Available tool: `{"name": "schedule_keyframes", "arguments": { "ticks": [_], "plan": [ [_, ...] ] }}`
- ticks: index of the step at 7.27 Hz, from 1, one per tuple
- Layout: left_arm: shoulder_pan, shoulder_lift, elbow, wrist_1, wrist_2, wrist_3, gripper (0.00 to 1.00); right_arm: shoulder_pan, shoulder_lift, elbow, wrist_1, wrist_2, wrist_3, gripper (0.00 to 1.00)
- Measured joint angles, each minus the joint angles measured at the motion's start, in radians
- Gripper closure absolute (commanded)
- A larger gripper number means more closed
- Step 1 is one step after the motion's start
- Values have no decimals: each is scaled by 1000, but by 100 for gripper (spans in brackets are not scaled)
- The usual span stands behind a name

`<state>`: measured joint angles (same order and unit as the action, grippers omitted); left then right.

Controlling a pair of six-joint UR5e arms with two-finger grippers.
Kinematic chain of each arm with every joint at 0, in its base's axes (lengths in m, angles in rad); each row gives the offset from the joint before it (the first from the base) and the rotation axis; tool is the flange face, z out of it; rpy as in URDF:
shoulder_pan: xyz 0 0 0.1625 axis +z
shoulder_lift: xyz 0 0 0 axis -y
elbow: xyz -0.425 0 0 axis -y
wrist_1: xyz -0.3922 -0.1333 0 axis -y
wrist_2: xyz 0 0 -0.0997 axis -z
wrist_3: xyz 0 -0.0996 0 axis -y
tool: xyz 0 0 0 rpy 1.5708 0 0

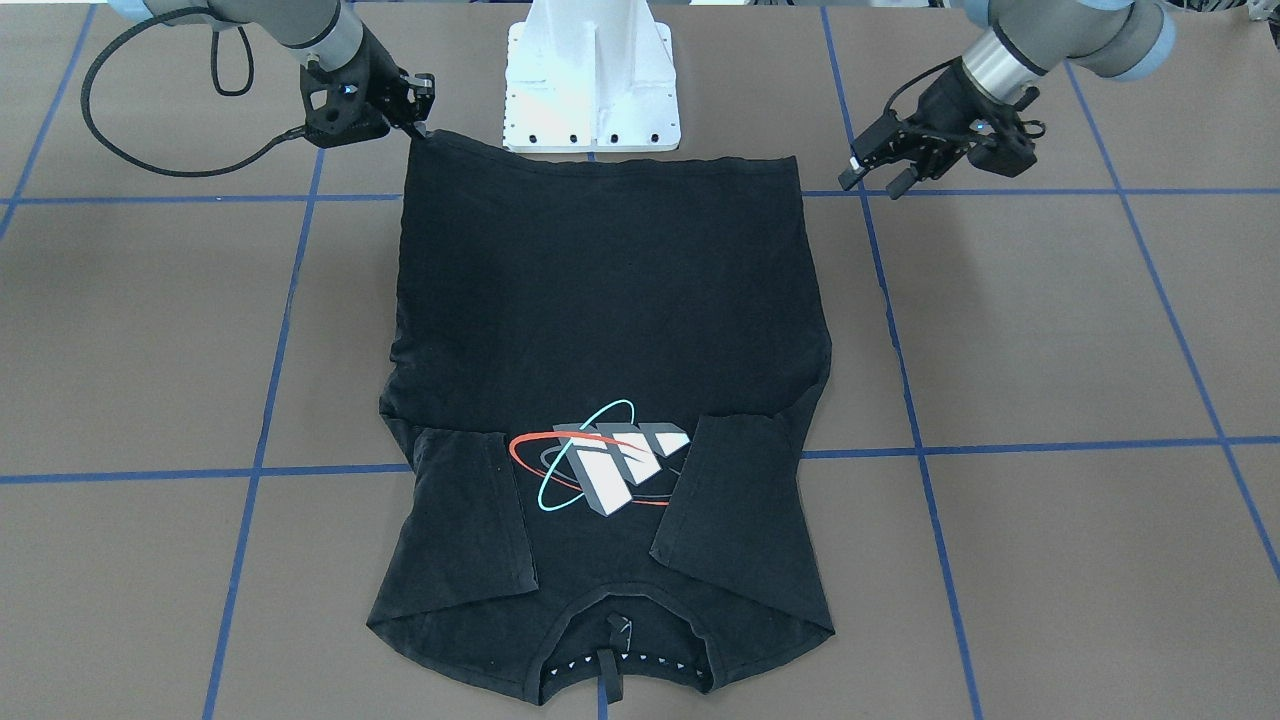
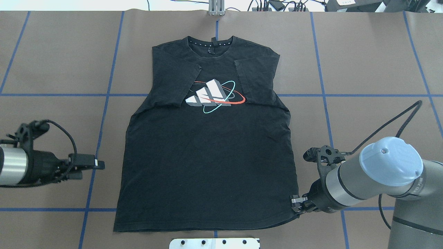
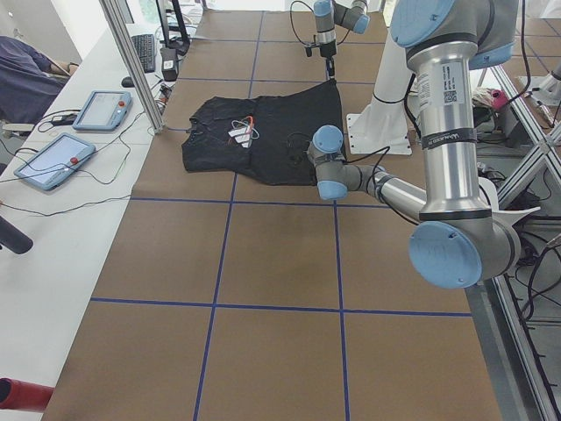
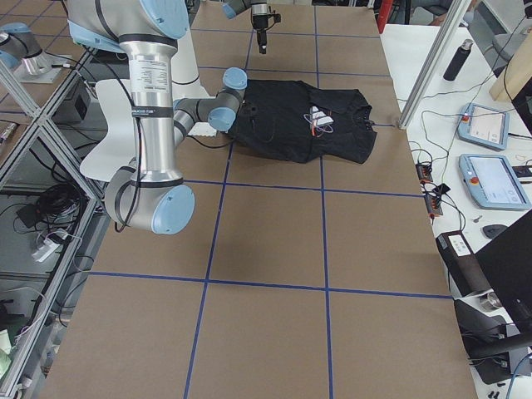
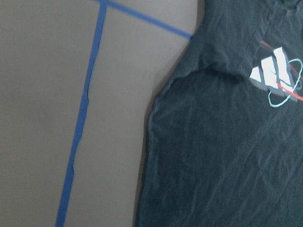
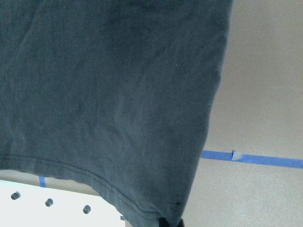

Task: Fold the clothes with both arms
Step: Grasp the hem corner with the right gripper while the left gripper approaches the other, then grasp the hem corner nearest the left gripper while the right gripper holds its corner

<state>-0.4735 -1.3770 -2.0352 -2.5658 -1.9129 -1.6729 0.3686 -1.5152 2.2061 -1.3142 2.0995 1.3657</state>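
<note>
Black cotton is what you are working with: a black short-sleeved T-shirt [image 2: 207, 155] lying flat and print-up in the middle of the brown table [image 2: 52, 121], collar away from the robot, hem just beside the white bolted pedestal [image 1: 590, 90]. Both short sleeves [image 2: 176, 86] are already turned in over the chest, on either side of the white-grey block print with red and teal ovals [image 2: 214, 95].

Your right gripper [image 2: 293, 203] is at the hem corner on the robot's right. Its black fingers look closed on the cloth, since the front-facing view shows that corner drawn up into a small peak. Your left gripper [image 1: 872, 186] hangs off the shirt's other side, apart from the fabric, with its fingers spread and holding nothing.

The step in hand looks like taking both hem corners for the bottom-to-top fold. Bring the left gripper down onto the free hem corner [image 2: 116, 228] and pinch both layers close to the edge, as the right has. Lift the two corners together and level. Carry them toward the collar at the same pace, so the hem stays straight and the tucked sleeves are not dragged open.

As for containers, no bin, tray or basket shows in any view, so there are no contents to report
</note>
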Motion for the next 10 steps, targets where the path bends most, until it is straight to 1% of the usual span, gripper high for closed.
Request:
{"name": "schedule_keyframes", "arguments": {
  "ticks": [1,2,3,5,7,10],
  "plan": [
    [120,-1,1,-13,91,-96,1,5,1,10,1,9,4,100],
    [214,-3,3,-18,164,-168,1,10,2,20,1,13,5,100],
    [275,-4,7,-17,209,-209,2,14,2,27,1,15,5,100],
    [322,-6,25,-13,239,-233,2,22,3,34,1,16,6,100],
    [335,-8,51,-11,245,-235,2,24,8,37,0,16,6,100],
    [348,-10,66,-10,254,-235,11,27,9,37,0,15,6,100]
  ]
}}
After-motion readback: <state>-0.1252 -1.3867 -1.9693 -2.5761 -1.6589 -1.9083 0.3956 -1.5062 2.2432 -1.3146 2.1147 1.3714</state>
